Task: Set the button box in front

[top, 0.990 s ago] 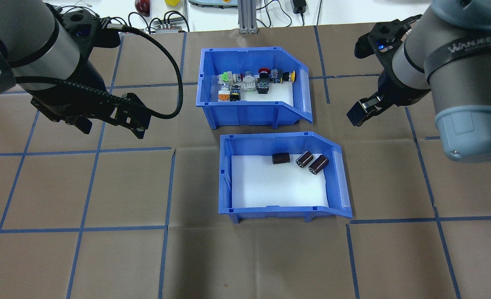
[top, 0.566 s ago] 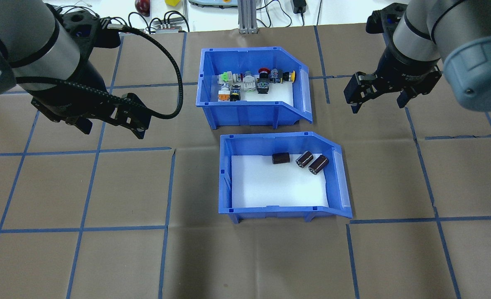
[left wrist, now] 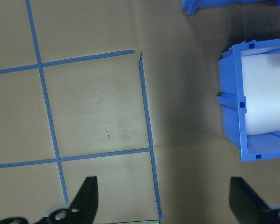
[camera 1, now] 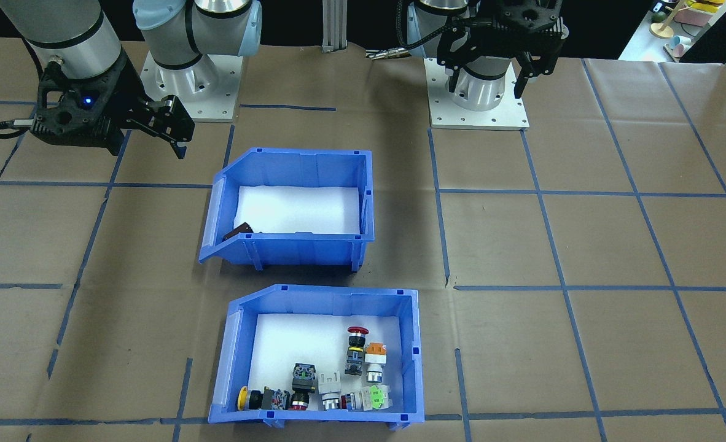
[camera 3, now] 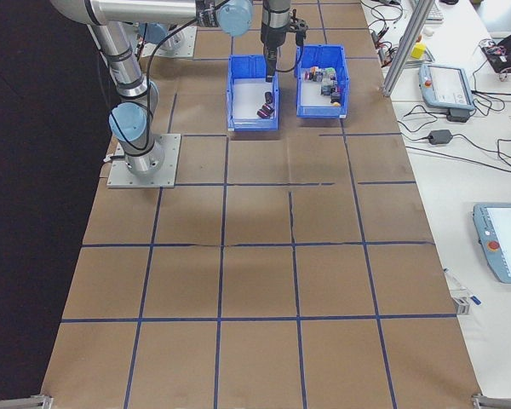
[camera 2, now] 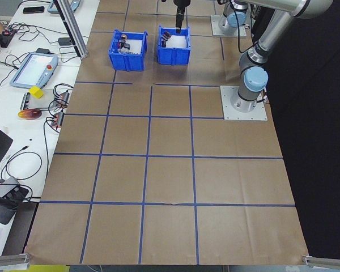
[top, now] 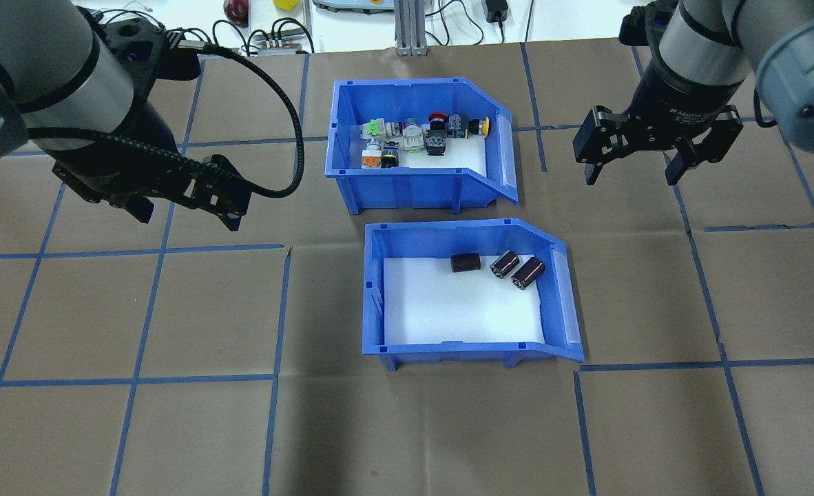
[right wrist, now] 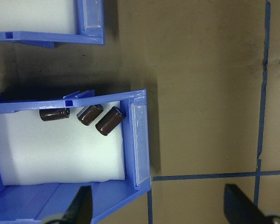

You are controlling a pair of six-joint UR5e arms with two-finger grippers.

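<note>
Both claws hang empty with fingers spread wide: the black two-finger right gripper (top: 644, 157) hovers over bare paper beside the bins' sloped open ends, the black two-finger left gripper (top: 190, 200) off to the other side, well apart from them. Nearest the robot sits the blue plastic bin with three dark brown cylinders (top: 472, 293) lying loose on its white foam floor. Behind it, just beyond its rear wall, stands the button box (top: 417, 141), an identical blue moulded-plastic bin, its foam floor crowded with small glossy push-button switches (top: 424, 134). I judge the task at its approach stage, nothing grasped yet; the next move likely calls for clearing the cylinder bin's spot or gripping a thin, rigid bin wall
</note>
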